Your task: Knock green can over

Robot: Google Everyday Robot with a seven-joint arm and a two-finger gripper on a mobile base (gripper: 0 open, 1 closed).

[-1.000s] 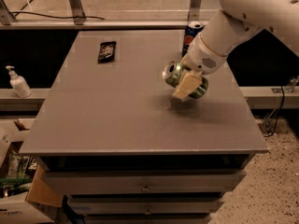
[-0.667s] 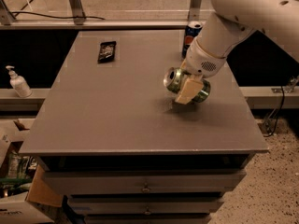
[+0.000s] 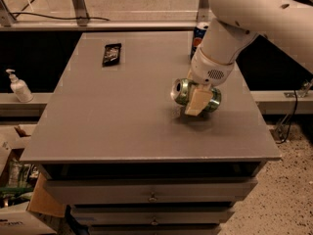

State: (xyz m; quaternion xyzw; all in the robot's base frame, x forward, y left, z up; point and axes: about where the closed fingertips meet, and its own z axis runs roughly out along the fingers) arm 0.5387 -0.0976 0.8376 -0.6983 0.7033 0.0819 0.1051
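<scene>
Gripper sits low over the right half of the worktop, roughly midway between the far and near edges and closer to the right edge. It is opening around the green can. One cream-coloured finger crosses the front of the can's body; the other finger is hidden behind it. The can lies on its side between the fingers, silver top facing the left edge, body pointing toward the right edge, with a faint shadow on the surface just below it. Cannot tell whether the can rests on the worktop or hangs just clear of it. The white arm comes down to the gripper from over the far right corner. A blue can stands upright by the far edge, partly behind the arm and well apart from the green one. A black packet lies flat toward the far left corner. Beyond the left edge, on a lower ledge, stands a white pump bottle. Drawers run under the near edge.
</scene>
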